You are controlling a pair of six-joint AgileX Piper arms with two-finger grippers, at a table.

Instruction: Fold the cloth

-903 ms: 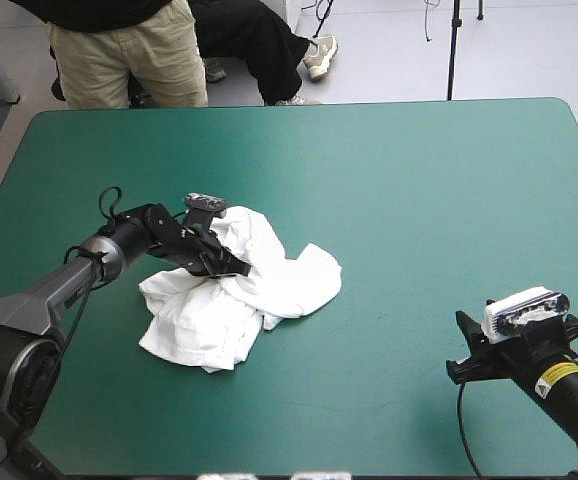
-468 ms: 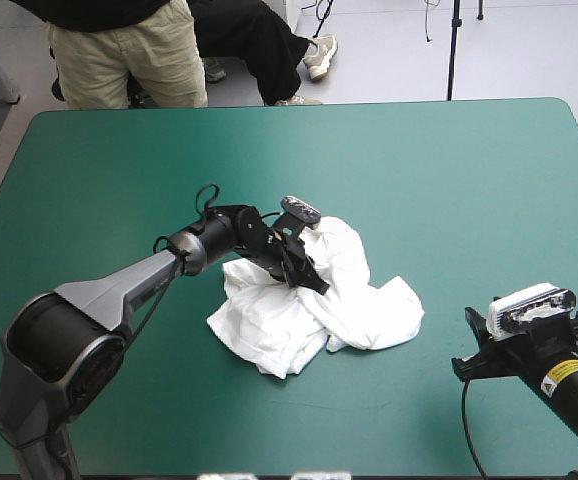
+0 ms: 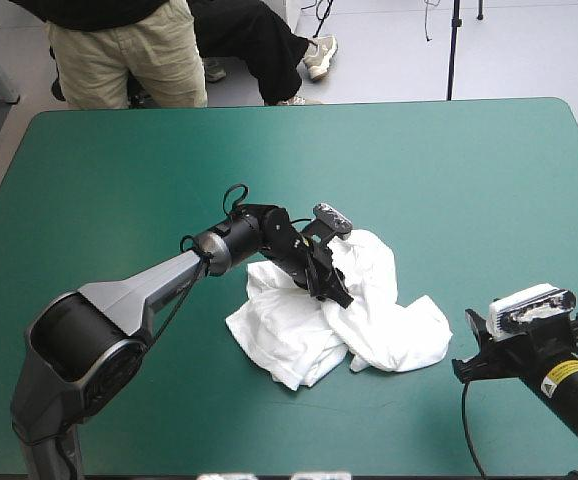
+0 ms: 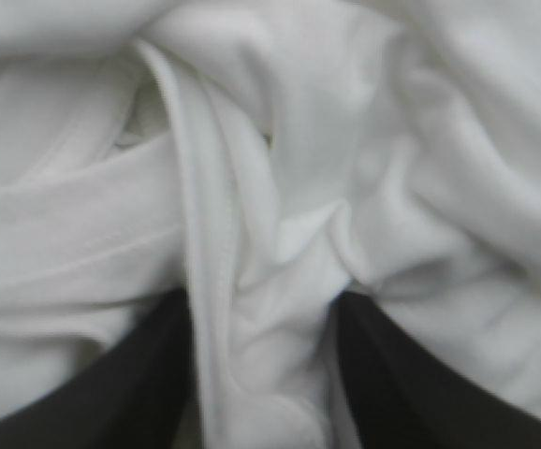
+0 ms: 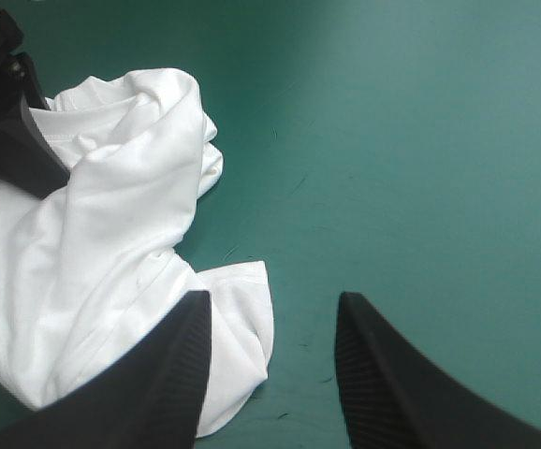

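The white T-shirt (image 3: pixel 374 315) lies as a crumpled heap a little right of the table's middle. My left gripper (image 3: pixel 337 298) reaches into the heap from the left and is opening to let go of a bunched fold. In the left wrist view the white cloth (image 4: pixel 345 140) fills everything, with a thick ridge lying loose between the parted black fingers (image 4: pixel 130 383). My right gripper (image 3: pixel 461 345) stands open near the front right, just right of the heap. In the right wrist view the T-shirt (image 5: pixel 111 215) lies ahead of its fingers (image 5: pixel 172 374), a hem corner beside one fingertip, and the left gripper (image 5: pixel 8 131) shows on the heap's far side.
The teal-green cover (image 3: pixel 449 170) stretches bare beyond the heap toward the far and right edges. The table's front edge (image 3: pixel 389 470) runs close behind my right gripper.
My left gripper has dragged the T-shirt to the right across the table, from left of centre toward my right gripper. The right arm has hardly moved.
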